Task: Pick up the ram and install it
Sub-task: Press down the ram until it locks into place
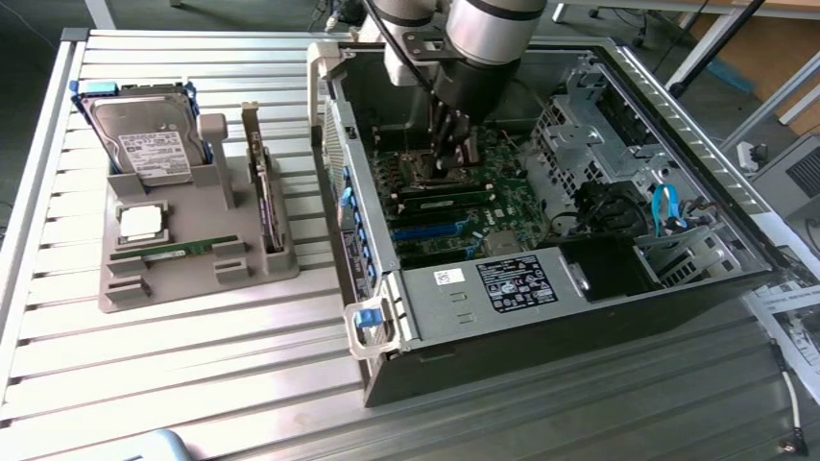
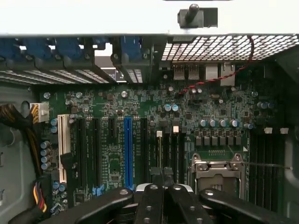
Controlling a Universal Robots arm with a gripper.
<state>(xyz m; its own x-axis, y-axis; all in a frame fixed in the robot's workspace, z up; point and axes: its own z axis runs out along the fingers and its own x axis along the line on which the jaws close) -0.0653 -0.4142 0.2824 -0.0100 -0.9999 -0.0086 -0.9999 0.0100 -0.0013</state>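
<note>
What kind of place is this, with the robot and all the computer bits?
Probably a robot test workbench for putting computers together. An open computer case lies on a slatted metal table, a grey tray holds spare parts like a hard drive, and the robot arm reaches inside.

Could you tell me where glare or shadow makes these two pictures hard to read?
Exterior view: strong glare whitens the slatted metal table, while the open computer case lies in shade. Wrist view: the case's upper wall is blown out white; the motherboard is evenly lit.
</note>
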